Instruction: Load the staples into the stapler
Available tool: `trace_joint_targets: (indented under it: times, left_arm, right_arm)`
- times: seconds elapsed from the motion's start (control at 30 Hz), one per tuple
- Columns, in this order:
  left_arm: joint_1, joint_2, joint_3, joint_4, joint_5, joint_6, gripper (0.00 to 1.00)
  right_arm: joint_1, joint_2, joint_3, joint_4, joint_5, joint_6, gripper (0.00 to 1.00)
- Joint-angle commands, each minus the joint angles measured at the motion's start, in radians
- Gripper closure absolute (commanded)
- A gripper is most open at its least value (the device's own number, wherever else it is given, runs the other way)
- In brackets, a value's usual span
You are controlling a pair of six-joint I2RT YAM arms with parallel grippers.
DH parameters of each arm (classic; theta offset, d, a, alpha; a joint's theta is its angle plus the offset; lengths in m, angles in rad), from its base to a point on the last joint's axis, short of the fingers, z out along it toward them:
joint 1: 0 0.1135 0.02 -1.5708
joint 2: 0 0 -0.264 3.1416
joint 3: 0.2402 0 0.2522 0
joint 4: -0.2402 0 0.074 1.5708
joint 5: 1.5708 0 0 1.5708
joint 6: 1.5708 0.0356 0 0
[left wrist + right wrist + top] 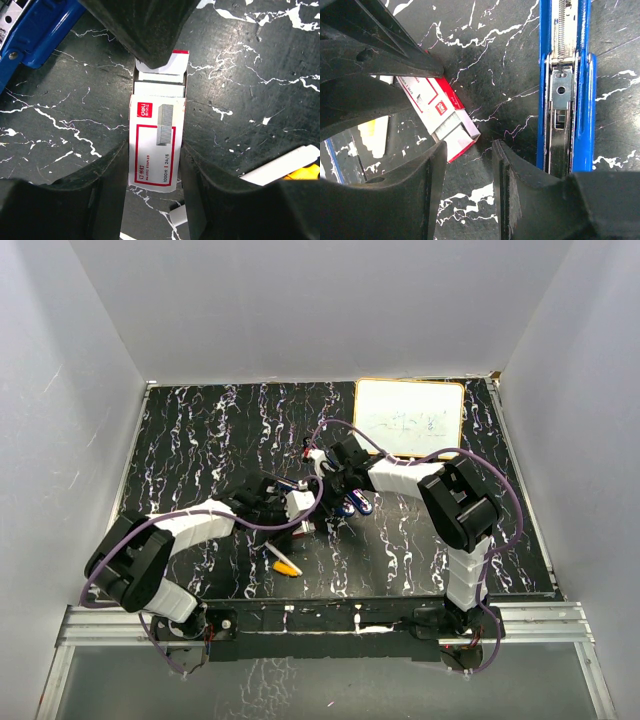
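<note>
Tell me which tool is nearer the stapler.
Right. The right tool hangs open just beside the stapler; the left tool grips the box, farther from the stapler.

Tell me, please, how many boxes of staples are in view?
1. The red-and-white staple box sits gripped between the left fingers, its end open, near the open blue stapler. Others could be hidden under the arms.

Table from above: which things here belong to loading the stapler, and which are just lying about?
Part of the job: staple box, blue stapler lying open.
Just lying about: yellow-and-white marker, small whiteboard.
</note>
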Motion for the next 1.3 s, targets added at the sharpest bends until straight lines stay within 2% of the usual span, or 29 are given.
trace_joint_targets:
  times: [0.0, 0.37, 0.63, 1.27]
  left_arm:
    - [-0.015, 0.028, -0.004, -0.025, -0.045, -0.048, 0.6]
    - [-0.021, -0.004, -0.036, -0.019, -0.054, -0.035, 0.59]
    - [-0.023, -0.01, -0.045, -0.015, -0.068, -0.029, 0.59]
    - [-0.026, -0.017, -0.071, -0.002, -0.087, -0.013, 0.59]
  right_arm:
    - [0.005, -0.04, -0.014, -0.001, 0.008, 0.0, 0.56]
    - [0.055, -0.077, -0.044, 0.02, 0.149, -0.017, 0.59]
    - [0.091, -0.071, -0.038, 0.034, 0.168, -0.01, 0.61]
    - [0.092, -0.061, -0.013, 0.003, 0.161, -0.026, 0.74]
